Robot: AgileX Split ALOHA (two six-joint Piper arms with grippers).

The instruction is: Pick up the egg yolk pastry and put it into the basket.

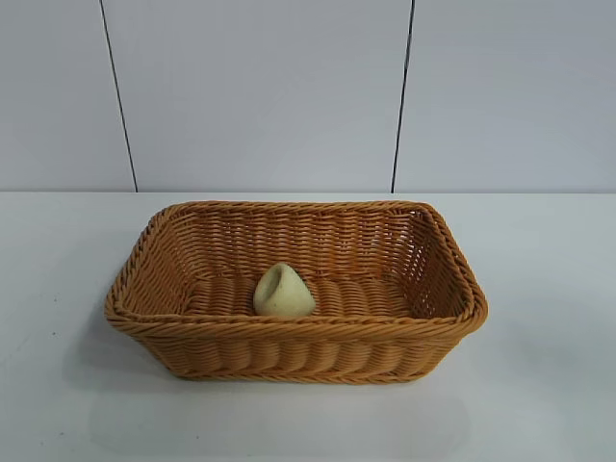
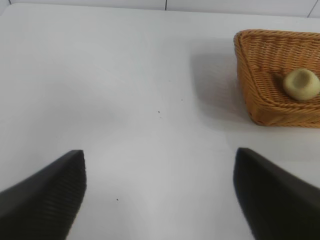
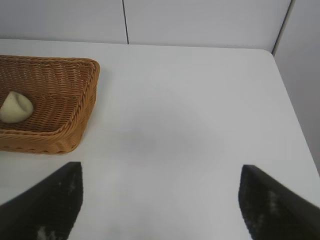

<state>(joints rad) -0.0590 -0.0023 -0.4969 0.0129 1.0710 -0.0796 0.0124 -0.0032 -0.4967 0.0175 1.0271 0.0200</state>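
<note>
Exterior view: one basket (image 1: 298,332), orange-brown wicker with flared sides and braided rim, at centre frame on the white surface (image 1: 549,385); contents, one egg yolk pastry (image 1: 283,292), pale yellow-green and dimpled, resting on the basket floor just behind the near wall, nothing else inside; neither arm in frame. Left wrist view: left claw (image 2: 160,195), two dark fingers wide apart at the lower corners, empty, over bare surface; basket corner at upper right of frame, pastry inside, well apart from the claw. Right wrist view: right claw (image 3: 160,205), fingers likewise spread and holding nothing, at the lower corners; basket at left edge of frame, pastry inside near the frame border, well apart from the claw. Handling, by judgement: the pastry looks light, soft and crumbly, easily dented; take it gently across the rounded sides low on the dome. Placement appears done.
</note>
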